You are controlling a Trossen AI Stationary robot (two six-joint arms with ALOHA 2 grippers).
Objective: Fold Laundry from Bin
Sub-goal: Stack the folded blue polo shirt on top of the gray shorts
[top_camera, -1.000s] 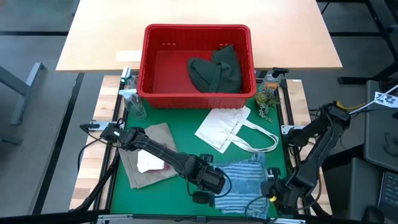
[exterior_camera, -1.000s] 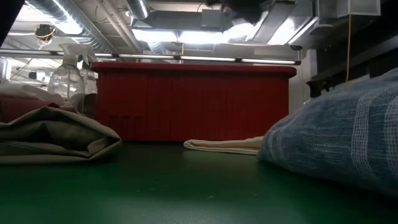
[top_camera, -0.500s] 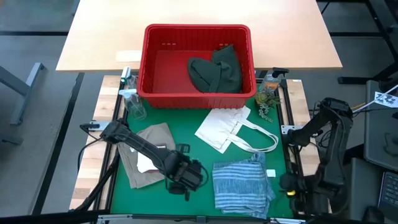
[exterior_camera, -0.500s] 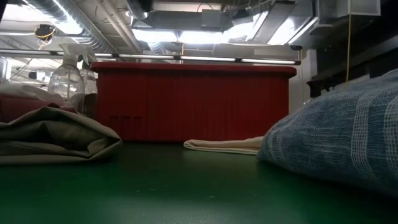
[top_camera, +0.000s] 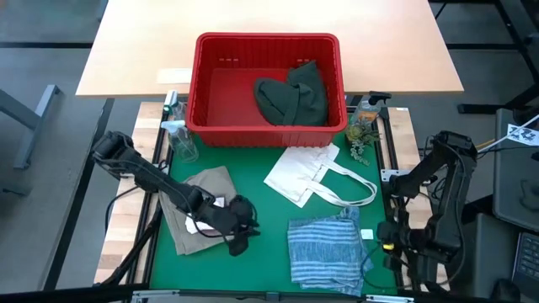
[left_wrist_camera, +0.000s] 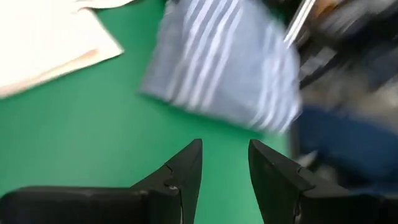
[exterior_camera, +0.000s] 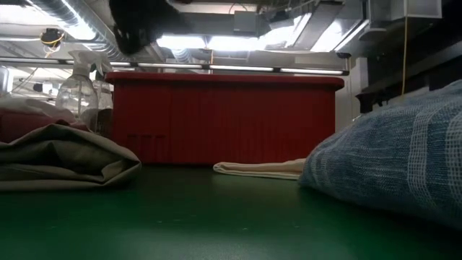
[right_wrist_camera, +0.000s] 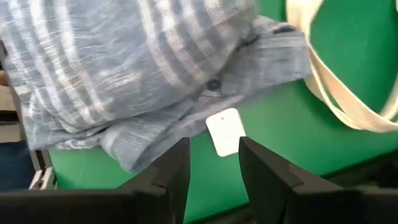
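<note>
**Releasing the folded shirt: both arms withdrawn**

Lying folded at the lower centre-right of the high view, the blue-white striped shirt rests on the green mat with neither gripper on it. One second earlier the grippers were at its left and right sides; since then the left gripper has moved away to the left and now sits beside the tan garment, and the right gripper has pulled back to the lower right, just off the shirt's right edge. Both wrist views show the fingers apart with nothing between them. Judgement: the fold on this piece appears finished and the next garment is due.

Remaining laundry:
- The dark green garment lies unfolded in the right half of the red bin, at upper centre of the high view.
- The tan garment lies at lower left with a small white cloth on it; a maroon trace beside that cloth is too small to confirm.

Surroundings:
- A white tote bag lies between the bin and the shirt.
- A clear spray bottle stands at the bin's left corner; a small plant stands at its right corner.
- The mat sits on a wood table; a second light tabletop lies beyond the bin.
- The low view shows ceiling lights and ducting behind the bin wall.
</note>
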